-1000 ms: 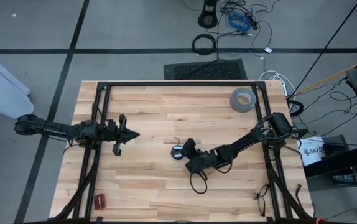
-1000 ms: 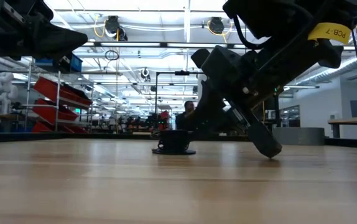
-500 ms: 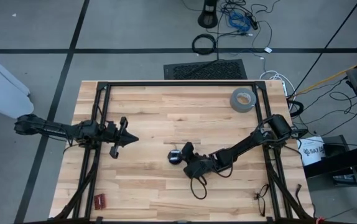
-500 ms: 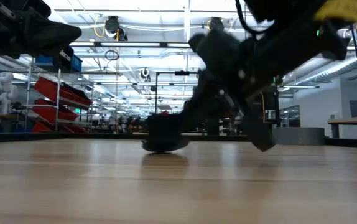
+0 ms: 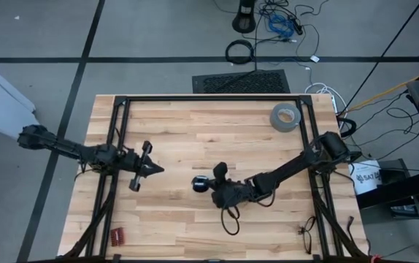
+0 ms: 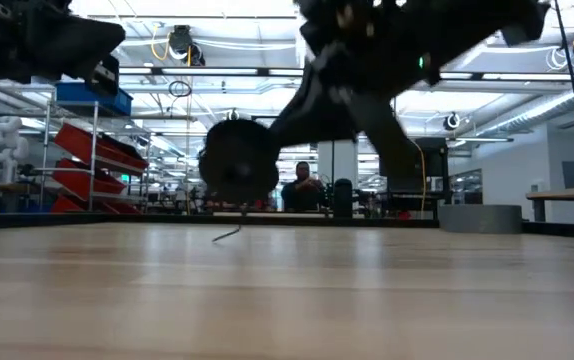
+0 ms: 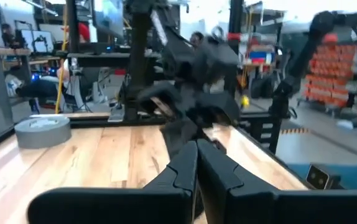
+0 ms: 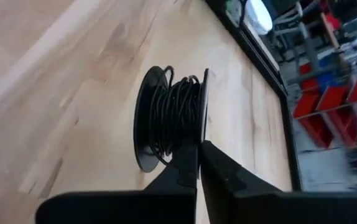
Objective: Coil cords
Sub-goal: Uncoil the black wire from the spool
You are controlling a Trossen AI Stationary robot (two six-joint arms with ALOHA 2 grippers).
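The thin black wire [image 8: 173,118] is wound around a small black plastic spool with two flat round flanges [image 8: 150,121], and that spool hangs clear of the pale wooden plank tabletop [image 5: 187,131]. In the low view it floats above the boards [image 6: 235,163] with a short loose tail of wire [image 6: 227,232] dangling under it, its end about at the wood, I judge. The right gripper [image 8: 196,163] has its jaws pressed together on the thin rim of one flange, which explains the lift: pinching the rim carries the spool, and keeps the tail free for winding.

Taking the grey tape roll [image 5: 285,117] as landmark, the spool [image 5: 199,183] sits well away from it, toward the middle of the boards and nearer the front edge. The left gripper [image 5: 151,169] hovers farther still from the roll, past the spool, its jaws together on nothing and pointing at the spool. I judge it is waiting there to catch the loose tail.

A person stands in the room behind, far off.
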